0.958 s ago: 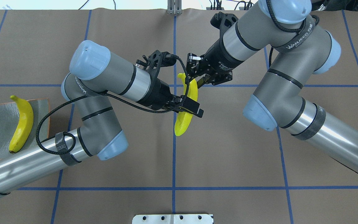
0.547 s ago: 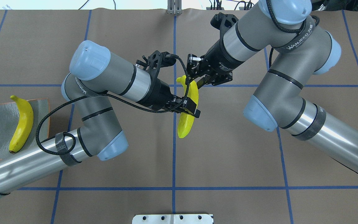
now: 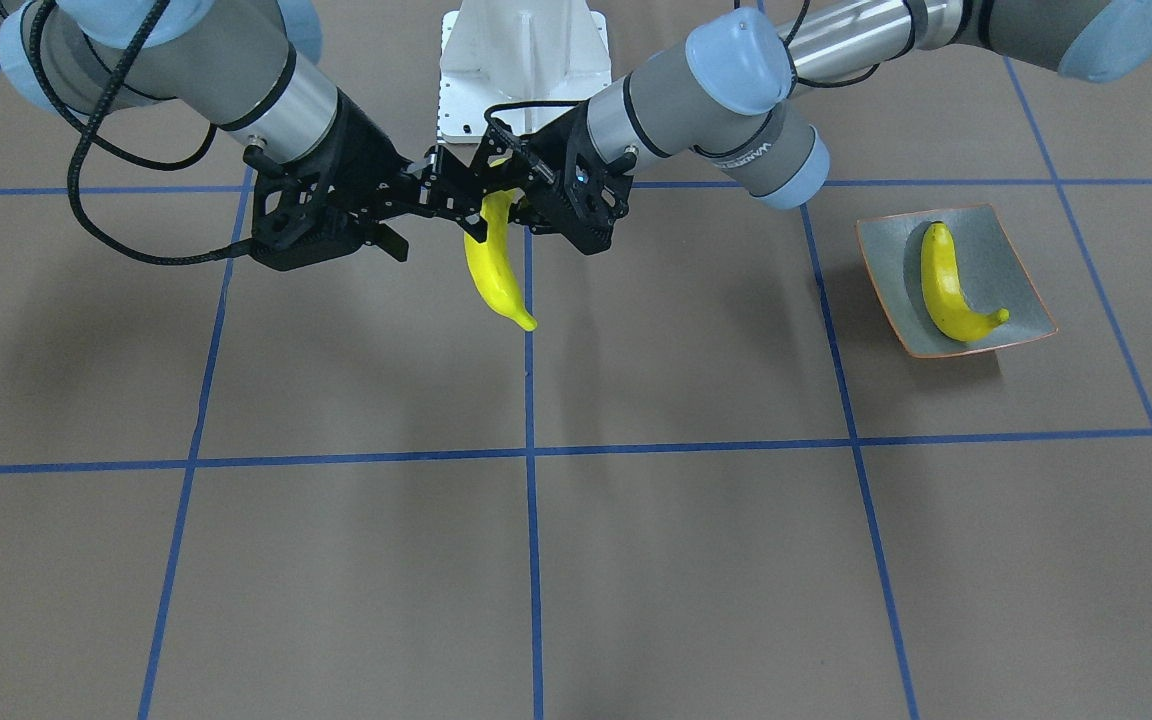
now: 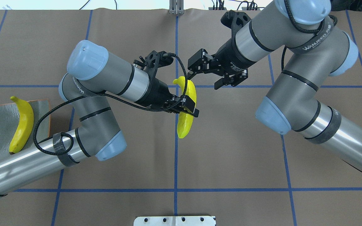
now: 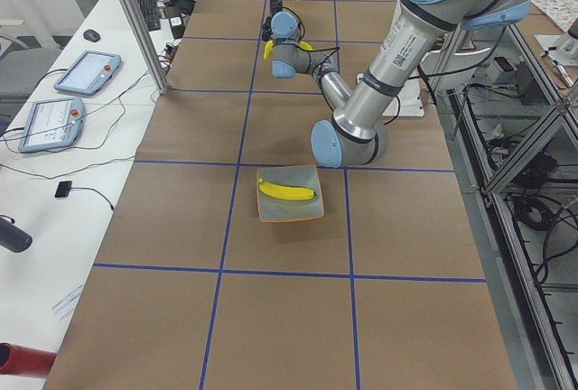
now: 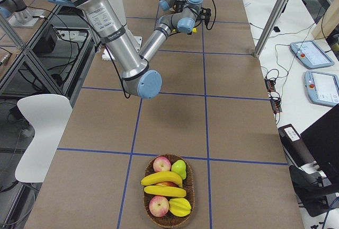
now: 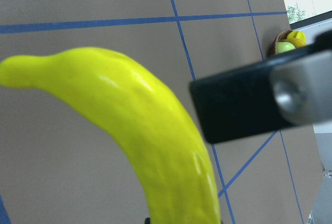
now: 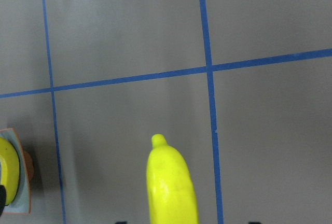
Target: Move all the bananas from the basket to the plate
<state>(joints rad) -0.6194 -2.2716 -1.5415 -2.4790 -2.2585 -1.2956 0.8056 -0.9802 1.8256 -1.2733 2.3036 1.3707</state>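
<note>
The left gripper (image 4: 189,106) is clamped on the middle of a banana (image 4: 184,126) at the centre of the overhead frame, holding it off the table (image 4: 231,157). In the front-facing view the banana hangs stem end down. The right gripper (image 4: 203,77) is just up and right of that stem end, its jaws wide apart and holding nothing. Whether a finger touches the banana cannot be told. The left arm's black cable (image 4: 183,78) loops across the banana's upper part in the overhead view.

The plate (image 4: 2,119) sits at the left edge of the overhead frame, well apart from the grippers. A second banana (image 4: 22,125) lies on it, its stem end past the upper rim. The left forearm hides the plate's lower right corner in that view.

The basket (image 6: 161,221) is at the bottom of the exterior right frame, far from both arms. Two more bananas (image 6: 161,178) lie across it among red apples (image 6: 161,164) and a green fruit (image 6: 179,168). Another yellow fruit at its lower right is a star fruit.

Blue tape lines (image 4: 176,163) grid the brown table. A white base plate (image 4: 174,220) shows at the overhead frame's bottom centre. Two tablets (image 5: 86,72) lie on a white bench at the left of the exterior left frame. A white chair (image 6: 45,128) stands at the left of the exterior right frame.

A strap (image 4: 314,42) on the right arm reads "WANJEED". The small white print near the right gripper is too small to read.
</note>
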